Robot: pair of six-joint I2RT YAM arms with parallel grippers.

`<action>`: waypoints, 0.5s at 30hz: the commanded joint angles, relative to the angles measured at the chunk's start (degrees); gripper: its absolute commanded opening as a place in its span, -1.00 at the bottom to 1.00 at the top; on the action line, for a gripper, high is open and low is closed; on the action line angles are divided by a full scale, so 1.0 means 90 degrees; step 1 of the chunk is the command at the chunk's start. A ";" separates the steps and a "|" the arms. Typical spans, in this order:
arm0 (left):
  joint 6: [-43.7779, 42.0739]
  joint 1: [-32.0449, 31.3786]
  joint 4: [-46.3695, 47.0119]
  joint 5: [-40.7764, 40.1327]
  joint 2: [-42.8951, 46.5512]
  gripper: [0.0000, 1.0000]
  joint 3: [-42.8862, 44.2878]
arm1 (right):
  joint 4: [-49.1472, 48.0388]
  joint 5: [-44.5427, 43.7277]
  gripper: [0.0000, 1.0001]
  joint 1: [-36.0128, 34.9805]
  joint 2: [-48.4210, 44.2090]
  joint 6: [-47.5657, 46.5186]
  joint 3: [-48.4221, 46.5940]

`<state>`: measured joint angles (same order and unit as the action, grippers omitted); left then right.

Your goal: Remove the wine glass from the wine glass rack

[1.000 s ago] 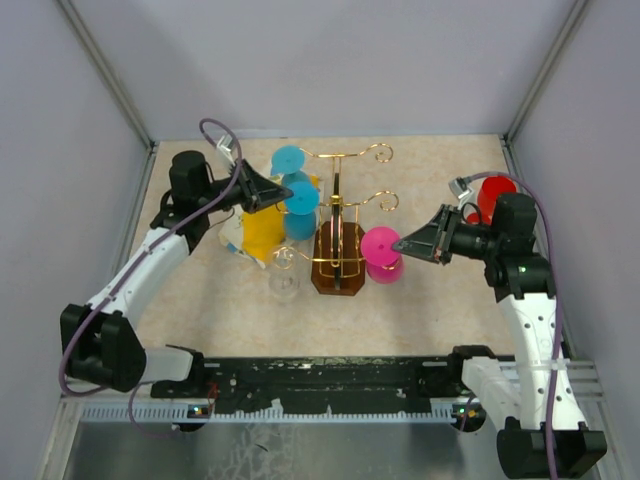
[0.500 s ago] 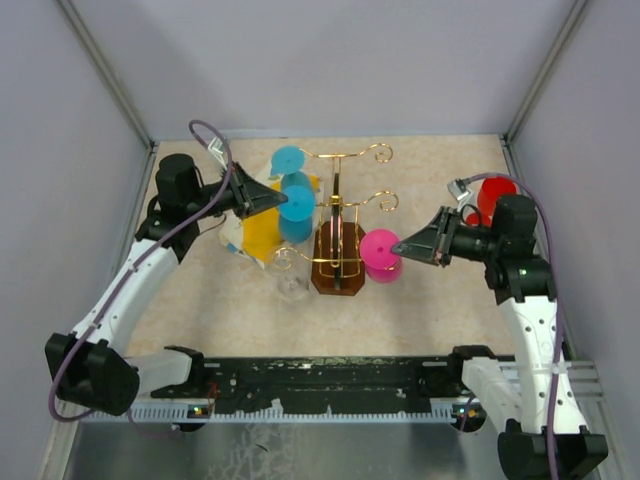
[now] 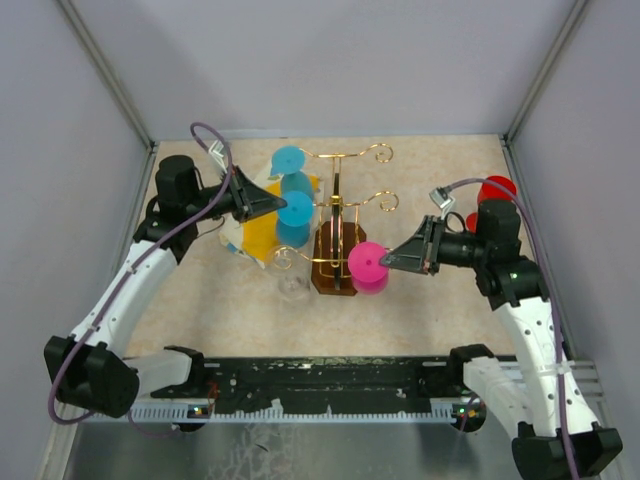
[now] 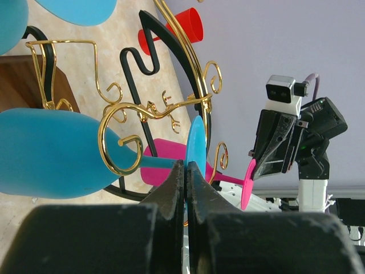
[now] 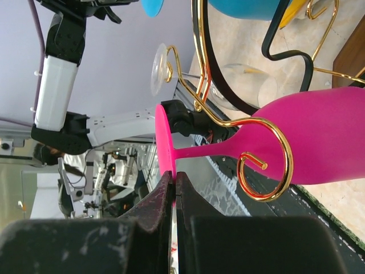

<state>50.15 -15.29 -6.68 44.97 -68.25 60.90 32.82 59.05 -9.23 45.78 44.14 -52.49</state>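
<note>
The wine glass rack (image 3: 340, 192) is gold wire on a brown wooden base (image 3: 322, 272) at mid-table. My left gripper (image 3: 275, 203) is shut on the foot (image 4: 197, 142) of a blue wine glass (image 3: 296, 212) hanging upside down from a scroll arm (image 4: 122, 140). My right gripper (image 3: 387, 262) is shut on the foot (image 5: 164, 140) of a pink wine glass (image 3: 368, 266). Its stem hangs down by a gold scroll arm (image 5: 263, 165), with its bowl (image 5: 319, 142) beside the base. A second blue glass (image 3: 288, 160) hangs at the back left of the rack.
A clear wine glass (image 3: 291, 282) is at the rack's front left, near the yellow-and-white cloth (image 3: 260, 232). A red cup (image 3: 494, 190) stands at the right behind my right arm. Grey walls enclose the table on three sides.
My right gripper has moved left and toward the near edge with the pink glass, shifting it along the rack. My left arm rose slightly, then held still on the blue glass.
</note>
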 commanded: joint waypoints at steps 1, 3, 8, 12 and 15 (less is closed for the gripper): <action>-0.0168 -0.0010 -0.0111 0.0121 0.0296 -1.00 -0.0027 | 0.0132 0.0000 -1.00 -0.0058 -0.0277 -0.0054 -0.0104; -0.0241 -0.0007 -0.0241 0.0045 0.0407 -1.00 -0.0062 | 0.0293 -0.0013 -1.00 -0.0057 -0.0384 -0.0091 -0.0099; -0.0489 -0.0010 -0.0617 -0.0010 0.0622 -1.00 -0.0029 | 0.1006 -0.0078 -1.00 -0.0058 -0.0513 -0.0447 -0.0125; -0.0930 -0.0010 -0.1204 -0.0156 0.0675 -1.00 0.0183 | 0.1722 -0.0199 -1.00 -0.0057 -0.0486 -0.0985 -0.0276; -0.1268 -0.0010 -0.1669 -0.0298 0.0679 -1.00 0.0367 | 0.2358 -0.0383 -1.00 -0.0053 -0.0377 -0.1436 -0.0520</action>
<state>44.05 -15.29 -15.77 43.94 -62.96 61.08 46.33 57.08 -9.28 41.74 37.41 -52.66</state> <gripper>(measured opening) 0.015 0.009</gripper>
